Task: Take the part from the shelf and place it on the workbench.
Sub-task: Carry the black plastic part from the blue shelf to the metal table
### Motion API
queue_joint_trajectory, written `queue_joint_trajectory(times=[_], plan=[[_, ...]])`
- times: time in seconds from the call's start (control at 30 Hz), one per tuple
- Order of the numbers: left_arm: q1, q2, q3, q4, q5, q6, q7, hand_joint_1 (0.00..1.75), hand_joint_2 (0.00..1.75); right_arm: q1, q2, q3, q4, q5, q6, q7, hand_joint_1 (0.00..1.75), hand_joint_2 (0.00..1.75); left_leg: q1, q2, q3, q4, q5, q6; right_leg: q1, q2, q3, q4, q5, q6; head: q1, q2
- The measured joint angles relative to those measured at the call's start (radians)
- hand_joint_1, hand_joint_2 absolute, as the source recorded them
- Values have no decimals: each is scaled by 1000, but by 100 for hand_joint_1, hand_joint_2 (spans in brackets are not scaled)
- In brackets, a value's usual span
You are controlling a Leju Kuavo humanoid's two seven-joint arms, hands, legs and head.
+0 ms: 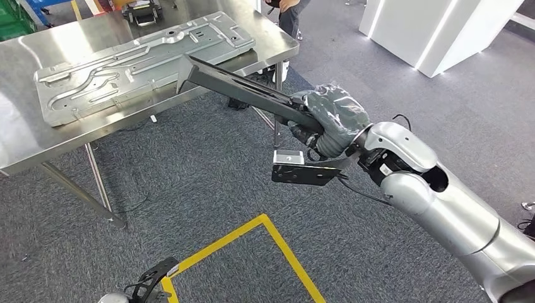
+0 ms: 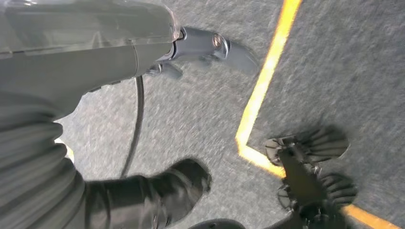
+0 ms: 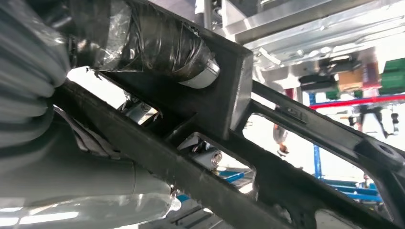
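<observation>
Black openwork part (long, flat)

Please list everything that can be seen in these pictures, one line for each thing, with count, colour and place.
Part: one, black, long frame held by the right robot hand, far end at the workbench edge.
Workbench: one, steel, ahead on the left.
Panel: one, silver, stamped, flat on the workbench.
Floor tape: yellow lines meeting at corners, on grey carpet.
Person: one, partly seen behind the workbench.
Right robot hand: one, dark, wrapped, gripping the part.
Left robot hand: one, dark, hanging above the carpet, holding nothing seen.
</observation>
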Motion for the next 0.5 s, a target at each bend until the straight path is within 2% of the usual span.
queue_joint_trajectory(times=[0.03,0.07,0.1,0.13,0.17,0.2,0.27,0.3,0.33,0.4,0.43,0.47,0.5], plan=[[-2,0,0,0,0,0,0,0,175,-1,0,0,0,0,0,0,175,175,-1,40,-24,55,-32,-1,2,-16,1,-5,3,-2,-2,0],[-4,1,0,0,0,1,0,0,175,-2,0,0,0,0,0,0,175,175,0,63,-53,122,-67,-3,3,-32,-1,-4,4,-4,-3,0],[-6,1,0,0,0,1,0,0,175,-1,0,0,0,0,0,0,175,175,1,73,-77,181,-91,-6,4,-48,-4,-2,4,-3,-3,0],[-6,1,0,0,0,1,0,0,175,1,0,0,0,0,0,0,175,175,2,78,-88,213,-99,-10,3,-64,-8,2,3,-3,-4,0],[-5,2,0,0,0,1,0,0,175,2,0,0,0,0,0,0,175,175,4,81,-79,208,-90,-14,3,-79,-11,7,1,0,-4,0],[-4,3,0,0,0,1,0,0,175,3,0,0,0,0,0,0,175,175,5,88,-50,163,-66,-17,2,-93,-15,13,-2,3,-4,0],[-4,5,0,0,0,1,0,0,175,2,0,0,0,0,0,0,175,175,3,128,29,33,-22,-17,4,-117,-22,32,-12,15,-4,0],[-5,5,0,0,0,1,-1,0,175,1,-1,0,0,0,0,1,175,175,1,142,54,-11,-12,-11,6,-128,-25,41,-17,21,-2,0],[-6,6,0,0,0,2,-1,0,175,0,-1,0,0,0,0,1,175,175,-2,150,65,-33,-11,-4,10,-139,-26,47,-21,26,0,0],[-3,6,0,0,0,2,-3,0,175,-1,0,0,0,2,0,2,175,175,-5,128,61,-34,-9,13,12,-159,-25,49,-24,34,4,0],[-1,6,0,0,0,2,-4,0,175,-2,0,1,0,2,0,3,175,175,-4,117,61,-36,-7,19,9,-157,-23,52,-28,40,4,0],[1,6,0,0,1,1,-5,0,175,-2,1,1,0,3,0,3,175,175,-3,106,61,-39,-3,26,5,-137,-27,65,-40,45,4,0],[1,6,0,0,1,1,-6,0,175,-3,0,1,0,4,0,4,175,175,-1,96,60,-42,1,33,1,-105,-39,97,-65,50,5,0]])
